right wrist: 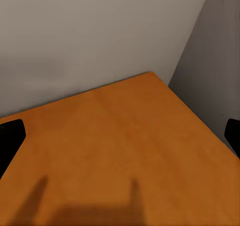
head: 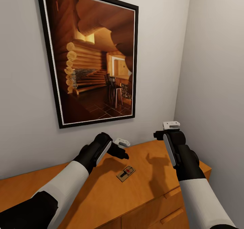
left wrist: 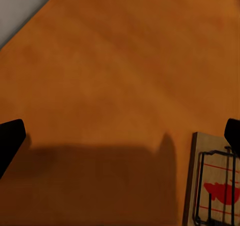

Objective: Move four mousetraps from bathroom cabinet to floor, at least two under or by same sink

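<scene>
With one mousetrap [head: 125, 173] lying flat on the cabinet [head: 149, 188] top just ahead of the spread, empty left gripper [head: 122, 153], the arm should shift toward it, centre, then descend squarely, while the right gripper [right wrist: 120, 136] hangs unclenched, empty.

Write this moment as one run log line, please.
left gripper: open, above cabinet top | right gripper: open, empty | mousetrap: one on cabinet top, not gripped | stage: before pick
</scene>
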Tool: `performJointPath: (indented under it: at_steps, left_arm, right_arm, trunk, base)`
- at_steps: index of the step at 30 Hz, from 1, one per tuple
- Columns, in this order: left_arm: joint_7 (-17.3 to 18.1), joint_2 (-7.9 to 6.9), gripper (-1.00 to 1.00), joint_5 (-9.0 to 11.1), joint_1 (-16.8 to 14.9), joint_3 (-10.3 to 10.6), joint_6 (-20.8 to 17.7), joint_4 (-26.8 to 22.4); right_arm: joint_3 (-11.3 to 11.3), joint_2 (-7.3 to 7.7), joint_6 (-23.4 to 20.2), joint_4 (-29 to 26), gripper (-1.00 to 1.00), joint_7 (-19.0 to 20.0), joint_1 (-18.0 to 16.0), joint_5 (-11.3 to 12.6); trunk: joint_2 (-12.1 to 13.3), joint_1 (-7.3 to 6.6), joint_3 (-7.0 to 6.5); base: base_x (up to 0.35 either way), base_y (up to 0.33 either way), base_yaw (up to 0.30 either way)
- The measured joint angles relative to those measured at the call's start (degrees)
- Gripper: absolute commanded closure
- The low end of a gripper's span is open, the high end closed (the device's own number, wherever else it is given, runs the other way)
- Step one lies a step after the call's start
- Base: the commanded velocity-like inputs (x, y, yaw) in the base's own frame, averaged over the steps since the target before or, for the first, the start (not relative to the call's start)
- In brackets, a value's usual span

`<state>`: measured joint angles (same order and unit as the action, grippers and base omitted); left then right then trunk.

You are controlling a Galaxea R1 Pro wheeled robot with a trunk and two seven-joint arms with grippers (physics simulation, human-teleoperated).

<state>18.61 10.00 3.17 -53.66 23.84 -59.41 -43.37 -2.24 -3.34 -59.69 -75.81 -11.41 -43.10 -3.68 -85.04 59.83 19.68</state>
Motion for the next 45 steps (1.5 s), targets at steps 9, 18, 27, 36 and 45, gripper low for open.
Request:
performJointPath:
  at_steps: [9,18,27,36,45]
  left_arm:
    - [0.0,0.00,-1.00,0.0,0.0,0.0,0.1,-0.4]
    - [0.1,0.00,-1.00,0.0,0.0,0.0,0.2,-0.9]
    - [0.1,0.00,-1.00,0.0,0.0,0.0,0.2,-1.0]
    - [0.0,0.00,-1.00,0.0,0.0,-0.1,0.3,-1.0]
    - [0.0,0.00,-1.00,0.0,0.0,-0.1,0.3,-1.0]
  right_arm:
    - [0.0,0.00,0.0,0.0,-1.00,0.0,0.0,0.0]
    - [0.0,-0.01,0.0,0.0,-1.00,0.0,0.0,-0.1]
    - [0.0,0.00,0.0,0.0,-1.00,0.0,0.0,0.0]
    - [0.0,0.00,0.0,0.0,-1.00,0.0,0.0,-0.1]
    - [0.0,0.00,0.0,0.0,-1.00,0.0,0.0,0.0]
  trunk:
    - [0.0,0.00,0.00]
    - [0.0,0.01,0.00]
    - [0.0,0.00,0.00]
    - [0.0,0.00,0.00]
    - [0.0,0.00,0.00]
  base:
    - [0.000,-0.001,0.000]
    - [-0.049,-0.136,0.000]
    - [-0.055,-0.144,0.000]
    - [-0.010,-0.025,0.000]
    - [-0.002,-0.004,0.000]
